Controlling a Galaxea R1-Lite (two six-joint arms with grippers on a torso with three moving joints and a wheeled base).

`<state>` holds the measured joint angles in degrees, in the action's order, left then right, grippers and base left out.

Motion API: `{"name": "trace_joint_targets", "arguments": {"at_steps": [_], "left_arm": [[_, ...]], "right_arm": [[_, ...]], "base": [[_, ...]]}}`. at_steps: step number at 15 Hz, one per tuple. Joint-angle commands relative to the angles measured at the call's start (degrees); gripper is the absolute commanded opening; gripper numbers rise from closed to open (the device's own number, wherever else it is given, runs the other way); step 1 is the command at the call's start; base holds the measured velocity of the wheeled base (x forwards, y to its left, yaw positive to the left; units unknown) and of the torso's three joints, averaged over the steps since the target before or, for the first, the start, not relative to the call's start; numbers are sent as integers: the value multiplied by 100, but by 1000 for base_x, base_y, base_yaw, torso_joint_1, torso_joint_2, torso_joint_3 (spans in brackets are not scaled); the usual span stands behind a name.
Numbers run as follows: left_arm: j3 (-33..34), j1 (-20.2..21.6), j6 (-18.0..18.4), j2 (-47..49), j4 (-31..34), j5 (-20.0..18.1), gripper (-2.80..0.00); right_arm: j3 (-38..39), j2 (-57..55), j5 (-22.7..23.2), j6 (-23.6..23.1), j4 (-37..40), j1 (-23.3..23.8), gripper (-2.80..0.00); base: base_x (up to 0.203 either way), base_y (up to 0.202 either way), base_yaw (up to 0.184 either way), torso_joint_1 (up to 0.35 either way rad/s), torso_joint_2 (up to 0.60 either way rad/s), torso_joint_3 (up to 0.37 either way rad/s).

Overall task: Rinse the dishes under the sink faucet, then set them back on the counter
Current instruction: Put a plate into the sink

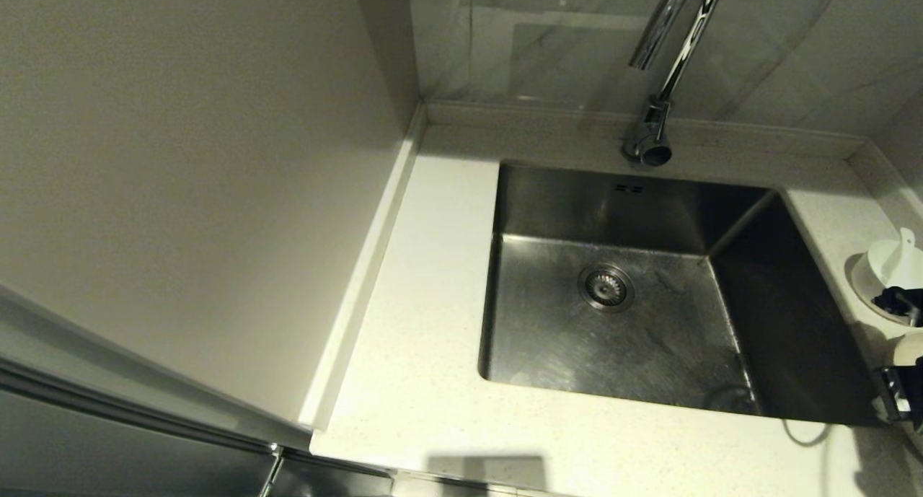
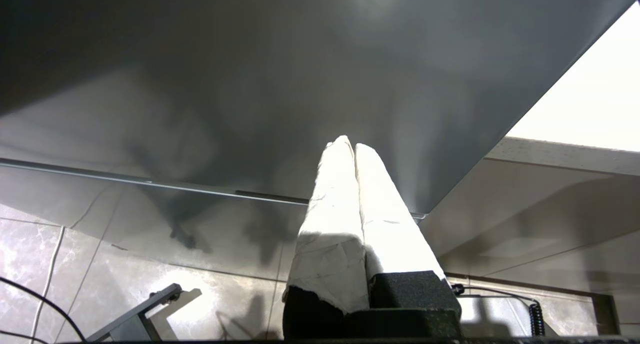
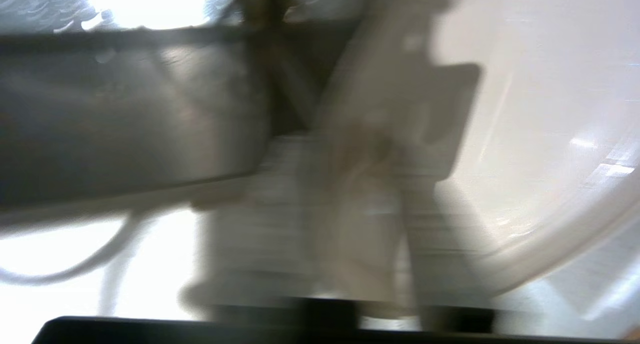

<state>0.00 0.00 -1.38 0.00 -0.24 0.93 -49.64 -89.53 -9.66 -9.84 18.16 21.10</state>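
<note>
The small white bowl (image 1: 890, 262) stands behind the cream plate (image 1: 858, 284) on the counter (image 1: 425, 338) right of the sink (image 1: 562, 338), at the head view's right edge. The white spoon (image 1: 905, 239) leans in the bowl, handle up. The chrome faucet (image 1: 678, 57) arches over the sink's back rim. My right gripper (image 1: 907, 353) is at the plate's near side, mostly cut off by the frame edge. Its wrist view is smeared: my right gripper (image 3: 370, 149) lies between the sink wall (image 3: 125, 119) and the plate (image 3: 550, 134). My left gripper (image 2: 350, 147) is shut and empty, above counter level, outside the head view.
A plain wall panel (image 1: 180, 158) borders the counter on the left and a tiled wall (image 1: 548, 42) rises behind. A thin cable (image 1: 800, 432) loops over the sink's front right corner. The left wrist view faces a grey cabinet front (image 2: 250, 84) and floor tiles (image 2: 100, 264).
</note>
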Motion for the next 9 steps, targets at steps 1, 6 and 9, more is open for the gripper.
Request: {"name": "trace_joint_targets", "arguments": {"at_steps": [1,6,9], "left_arm": [[0,0,-3,-18,-2,4,-280],[0,0,-3,-18,-2,4,-280],[0,0,-3,-18,-2,4,-280]], "right_arm": [[-60,23,-53,-9,-9,17,-280],[-87,384,-76,-321,7,21,-280],[-15,847,-90,-403,64,33,-280]], "base": [[0,0,0,0,0,0],[0,0,0,0,0,0],[0,0,0,0,0,0]]}}
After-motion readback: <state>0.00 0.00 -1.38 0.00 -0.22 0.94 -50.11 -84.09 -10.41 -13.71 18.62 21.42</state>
